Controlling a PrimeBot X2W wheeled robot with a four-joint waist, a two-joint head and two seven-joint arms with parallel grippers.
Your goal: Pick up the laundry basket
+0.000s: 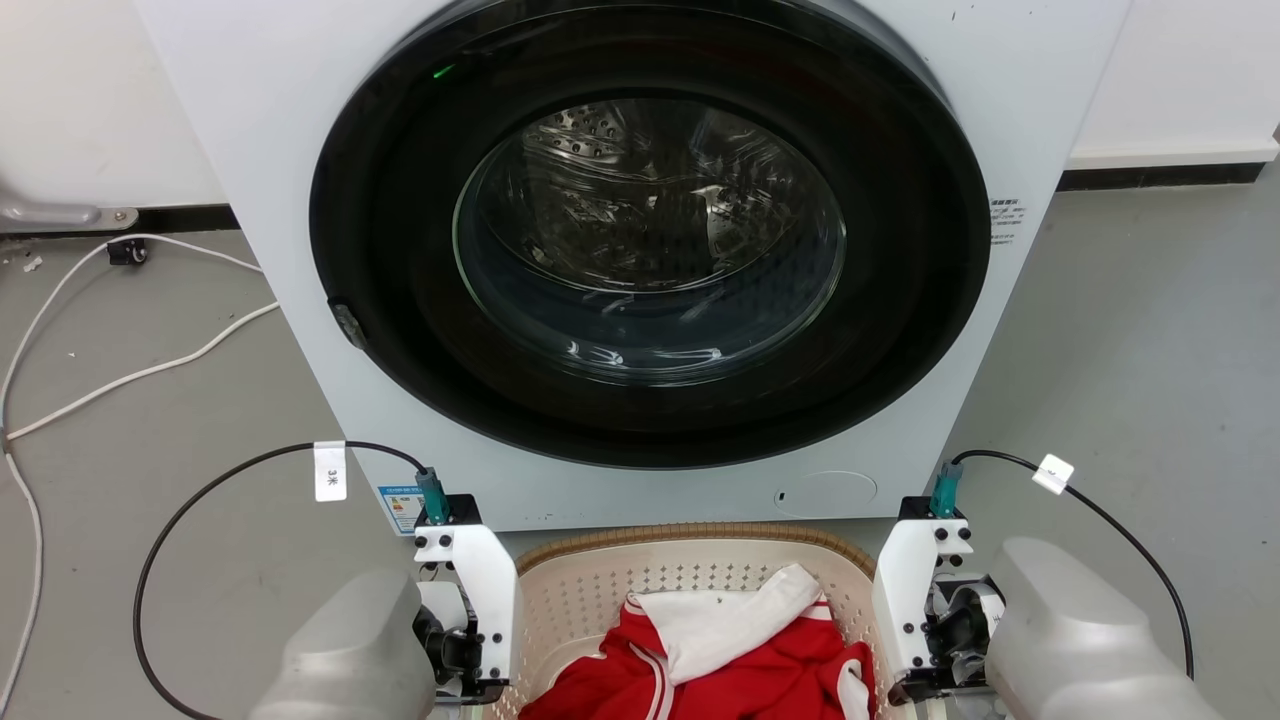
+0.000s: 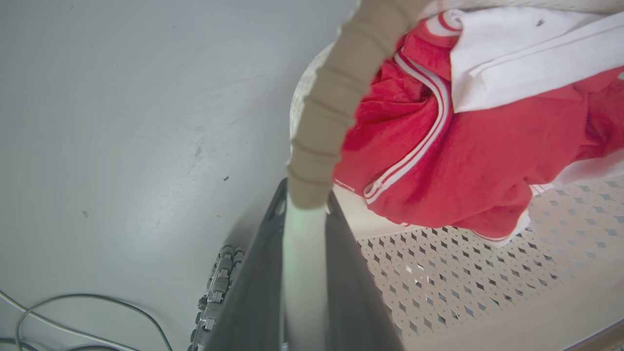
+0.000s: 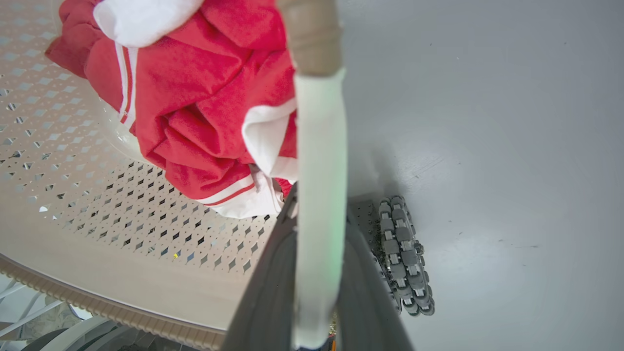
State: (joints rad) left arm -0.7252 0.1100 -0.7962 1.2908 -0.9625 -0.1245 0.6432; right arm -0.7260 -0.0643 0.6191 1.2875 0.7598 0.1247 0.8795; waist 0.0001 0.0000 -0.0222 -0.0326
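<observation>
Head view: laundry basket (image 1: 600, 590) opens upward, long axis seemingly running left-right.

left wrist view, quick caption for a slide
Left end effector grips the laundry basket rim; red-and-white garment lies inside.

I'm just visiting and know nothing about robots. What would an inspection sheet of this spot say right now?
Surface: grey floor, lightly scuffed.
Job's things: laundry basket before the washing machine, holding a red-and-white garment.
Clutter: small pale scrap at far left.
Grippers: left gripper and right gripper each shut on the basket's tan rim, opposite sides.
Cables: white cable loose on floor; black cable looping from each wrist.
Surroundings: washing machine door shut; white wall behind.
</observation>
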